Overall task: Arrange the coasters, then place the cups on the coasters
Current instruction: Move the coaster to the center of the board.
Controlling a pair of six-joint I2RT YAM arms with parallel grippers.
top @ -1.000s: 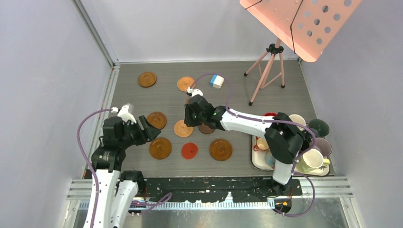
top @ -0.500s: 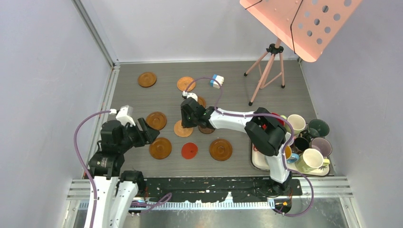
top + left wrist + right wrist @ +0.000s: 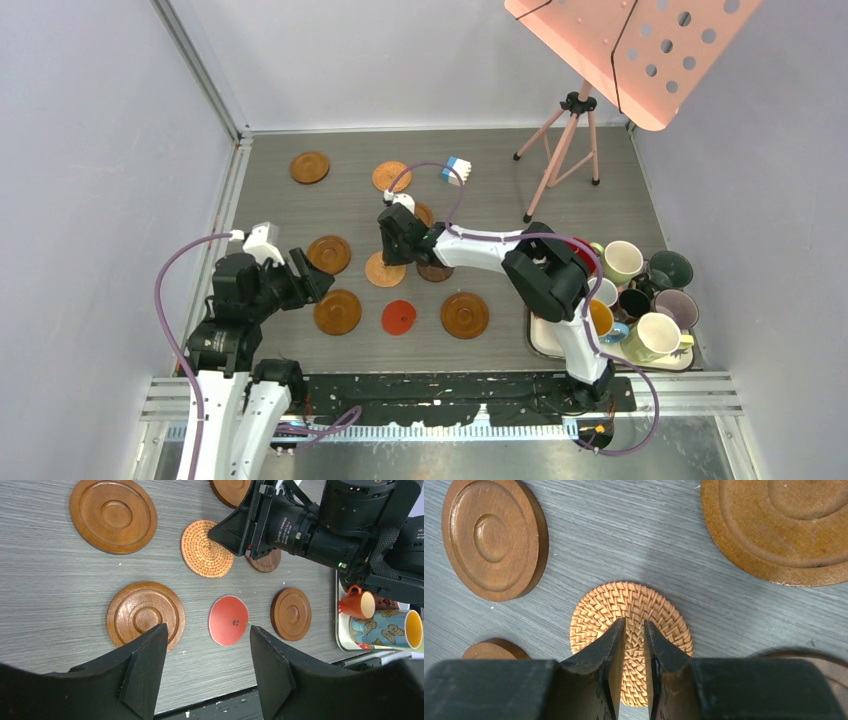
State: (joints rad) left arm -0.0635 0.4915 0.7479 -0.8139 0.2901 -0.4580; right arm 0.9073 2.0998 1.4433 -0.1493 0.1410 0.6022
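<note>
Several round coasters lie on the grey table. Among them are a woven coaster (image 3: 383, 272), a red coaster (image 3: 399, 317) and wooden ones (image 3: 337, 312) (image 3: 465, 315) (image 3: 309, 167). My right gripper (image 3: 634, 623) hangs just over the woven coaster (image 3: 664, 615). Its jaws stand a narrow slit apart with nothing between them. My left gripper (image 3: 207, 628) is open and empty above the table, beside two wooden coasters at the left. Several cups (image 3: 622, 262) (image 3: 655, 337) stand on and beside a white tray (image 3: 541, 345) at the right.
A blue-and-white block (image 3: 457, 170) lies at the back of the table. A pink tripod stand (image 3: 565, 150) carries a perforated pink panel (image 3: 640, 50) at the back right. Walls close in on the left, the back and the right.
My right gripper has slid a little to the left, onto the woven coaster, and its elbow has folded in. The left arm has barely moved.
</note>
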